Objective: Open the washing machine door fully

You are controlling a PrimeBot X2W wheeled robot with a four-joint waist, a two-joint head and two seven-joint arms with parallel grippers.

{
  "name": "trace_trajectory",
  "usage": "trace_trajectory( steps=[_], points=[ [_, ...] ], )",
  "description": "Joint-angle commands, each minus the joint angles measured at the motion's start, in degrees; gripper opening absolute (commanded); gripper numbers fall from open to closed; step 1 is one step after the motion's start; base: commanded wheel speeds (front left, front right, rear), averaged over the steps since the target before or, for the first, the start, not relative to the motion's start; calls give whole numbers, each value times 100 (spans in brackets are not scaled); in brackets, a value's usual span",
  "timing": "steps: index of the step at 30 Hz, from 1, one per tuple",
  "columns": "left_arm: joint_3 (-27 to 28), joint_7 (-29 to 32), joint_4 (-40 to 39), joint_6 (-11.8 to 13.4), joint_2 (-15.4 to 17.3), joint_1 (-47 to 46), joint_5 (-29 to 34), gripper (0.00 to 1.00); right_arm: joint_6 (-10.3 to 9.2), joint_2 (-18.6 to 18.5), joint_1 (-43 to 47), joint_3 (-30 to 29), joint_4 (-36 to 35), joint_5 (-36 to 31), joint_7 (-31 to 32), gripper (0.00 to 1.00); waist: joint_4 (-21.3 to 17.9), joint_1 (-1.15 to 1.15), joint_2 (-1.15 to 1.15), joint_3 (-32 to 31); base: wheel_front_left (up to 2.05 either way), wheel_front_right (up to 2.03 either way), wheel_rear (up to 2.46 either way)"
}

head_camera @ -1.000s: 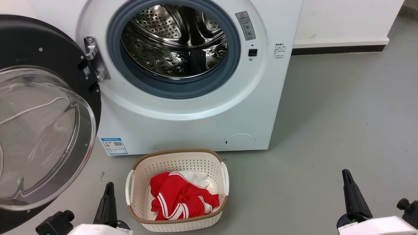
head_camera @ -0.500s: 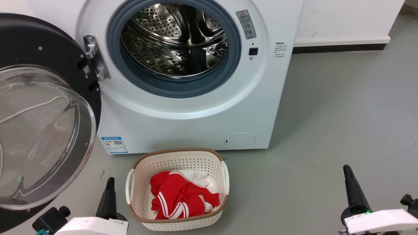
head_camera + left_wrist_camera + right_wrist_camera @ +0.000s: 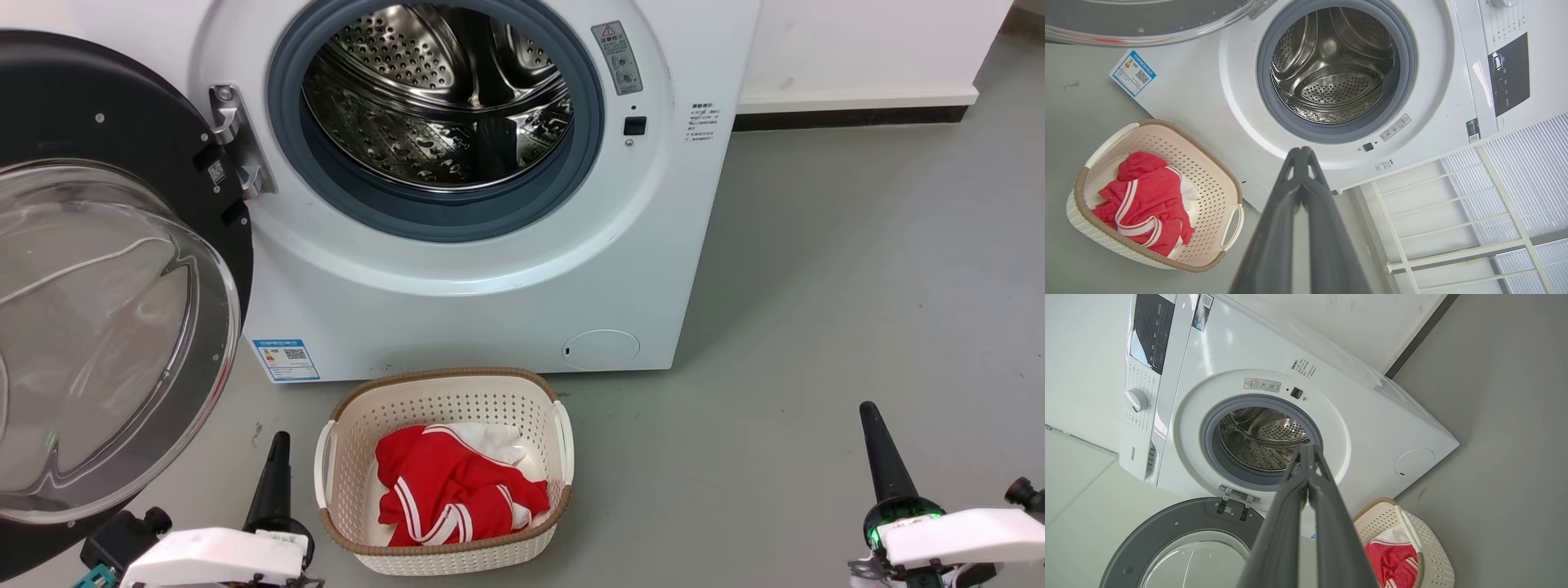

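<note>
**Washing machine door standing wide open; both grippers closed and free**

The washing machine door [image 3: 106, 327], a black disc with a bulging clear glass bowl, stood wide open on the robot's left of the washing machine [image 3: 457, 278]. Its inner face and bowl were turned toward the head camera. It hung from a metal hinge [image 3: 237, 139] at the left edge of the opening, and its lower rim ran off the bottom left of the head view. The grey gasket [image 3: 326, 192] and the perforated steel drum [image 3: 441, 90] lay fully exposed. A blue label [image 3: 286, 360] sat low on the white front at the left, and a round cap [image 3: 600, 349] low at the right.

A cream laundry basket [image 3: 445, 377] rested on the grey floor [image 3: 816, 286] just in front of the machine. It held a red garment [image 3: 457, 490] with white stripes over a white cloth [image 3: 490, 441].

The left gripper [image 3: 279, 447] hovered low between the basket and the door, touching neither. In the left wrist view its two fingers were pressed together at the tips with nothing between them. The right gripper [image 3: 870, 416] hung over bare floor well to the basket's right, apart from the machine. In the right wrist view its fingers likewise met at the tips and held nothing. Both grippers pointed toward the machine.
</note>
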Motion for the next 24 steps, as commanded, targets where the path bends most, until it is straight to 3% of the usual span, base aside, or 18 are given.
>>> trace_trajectory(
  steps=[1, 24],
  points=[
    [27, 38, -16, -32, 24, -145, -159, 0, -1, -35, -138, -19, 5, 160, 42, 0, 1, 0, 0, 3, 0, 0, 0],
    [98, 356, 215, -130, 16, -418, -1436, 0, -2, -23, -418, -137, 268, 1370, 368, 0, 13, 0, 0, 49, 0, 0, 0]
  ],
)
